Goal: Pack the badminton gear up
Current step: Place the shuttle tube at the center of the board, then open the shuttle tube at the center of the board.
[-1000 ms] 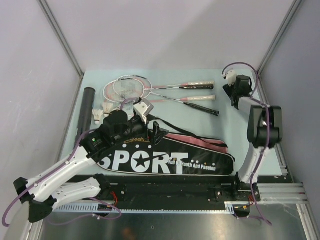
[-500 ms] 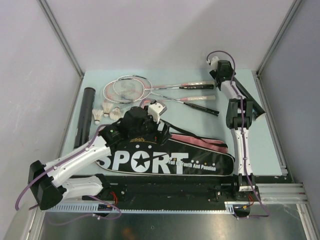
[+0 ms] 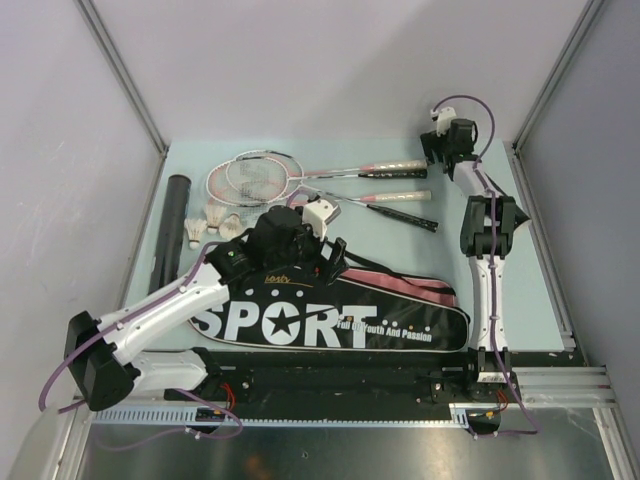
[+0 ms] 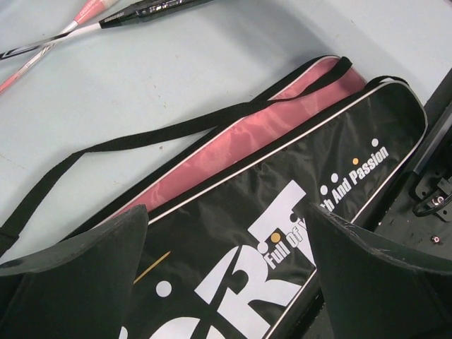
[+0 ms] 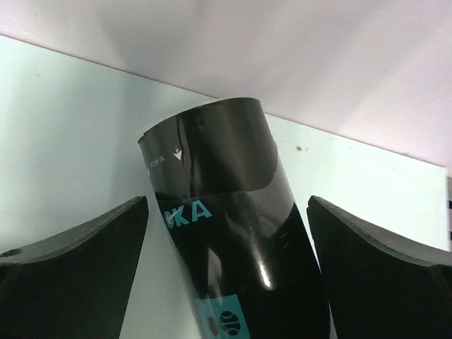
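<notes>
Pale-green table (image 3: 350, 150) carries a bag (image 3: 330, 322) (printed SPORT). Left gripper (image 4: 226, 219) gapes empty above it; right gripper (image 5: 227, 208), spread wide, straddles a tube (image 5: 212, 148) without touching.

Soft, even light fills all three views, and shadows are faint. In the right wrist view a narrow glare streak runs down the glossy tube (image 5: 233, 212) toward 5 o'clock. The right gripper's fingers (image 5: 70, 261), at 7 and 5 o'clock, look slightly soft. The print on the bag (image 4: 282, 212) is crisp in the left wrist view.
</notes>
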### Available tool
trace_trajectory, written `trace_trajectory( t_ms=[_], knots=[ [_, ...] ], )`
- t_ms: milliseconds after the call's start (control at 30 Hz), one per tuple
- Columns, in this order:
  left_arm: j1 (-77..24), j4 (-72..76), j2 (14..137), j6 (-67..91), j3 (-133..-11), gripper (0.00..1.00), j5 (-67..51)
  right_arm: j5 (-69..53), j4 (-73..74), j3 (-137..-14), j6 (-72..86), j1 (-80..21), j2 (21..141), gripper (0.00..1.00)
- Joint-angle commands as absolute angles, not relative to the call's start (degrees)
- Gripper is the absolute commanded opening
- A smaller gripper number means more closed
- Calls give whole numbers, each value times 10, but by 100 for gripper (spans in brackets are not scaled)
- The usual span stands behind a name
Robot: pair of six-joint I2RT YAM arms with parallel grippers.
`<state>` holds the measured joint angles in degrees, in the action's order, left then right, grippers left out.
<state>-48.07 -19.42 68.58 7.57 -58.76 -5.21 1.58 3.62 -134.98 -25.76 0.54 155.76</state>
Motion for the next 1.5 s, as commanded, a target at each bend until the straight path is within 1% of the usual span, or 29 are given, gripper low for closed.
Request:
trace_trajectory(
  t_ms=[0,33,133,233,400,533,667,733,800,833,867,933,967,1033,1067,1100,1133,1167,1200,1233,1267,1300,1367,1400,1467],
  knots=[
    [-477,-184,685,88,-611,98,-72,-92,31,-1302,-160,25,1508,100],
    [-477,-185,685,91,-612,98,-79,-94,23,-1287,-160,27,1504,100],
    [-477,-186,682,97,-611,98,-81,-102,25,-1299,-160,29,1495,100],
    [-477,-187,680,104,-609,98,-78,-82,11,-1299,-158,27,1472,100],
    [-474,-193,682,133,-605,99,-42,-55,36,-1360,-166,26,1463,100],
    [-450,-198,677,165,-586,100,-45,-42,52,-1383,-171,24,1446,99],
    [-396,-213,666,208,-570,100,-28,-5,82,-1376,-190,10,1411,100],
    [-368,-236,664,243,-569,100,-9,47,111,-1361,-188,-15,1391,100],
    [-314,-252,660,271,-567,100,-4,77,113,-1326,-180,-50,1340,100],
    [-293,-255,657,273,-567,100,-16,120,110,-1274,-163,-64,1317,100],
    [-247,-258,651,276,-568,100,-22,140,106,-1249,-148,-82,1280,100],
    [-195,-265,643,306,-560,100,-35,163,107,-1174,-90,-134,1239,100],
    [-131,-265,637,322,-554,100,-50,142,111,-1146,-41,-150,1222,100],
    [-71,-266,642,351,-545,100,-62,83,99,-1097,13,-198,1172,100],
    [-25,-266,644,347,-544,100,-68,63,87,-1040,95,-213,1154,100],
    [-5,-268,646,334,-541,100,-69,-20,67,-1006,128,-229,1130,100],
    [36,-269,643,330,-538,100,-59,-60,-56,-952,159,-260,1118,100],
    [56,-268,639,329,-534,100,-30,-85,-119,-871,207,-280,1113,100],
    [79,-268,633,325,-528,100,-23,-114,-160,-854,214,-300,1121,100],
    [122,-268,636,321,-531,100,-19,-117,-178,-854,218,-318,1132,99],
    [139,-268,645,314,-539,100,-9,-118,-185,-859,224,-356,1142,100],
    [150,-270,657,285,-567,100,-1,-139,-200,-865,227,-371,1155,100],
    [165,-275,717,270,-600,100,23,-149,-221,-876,238,-404,1184,98],
    [171,-275,744,259,-637,100,31,-176,-226,-885,253,-414,1191,97],
    [174,-277,825,224,-677,100,88,-204,-246,-884,258,-434,1201,96]
  ],
)
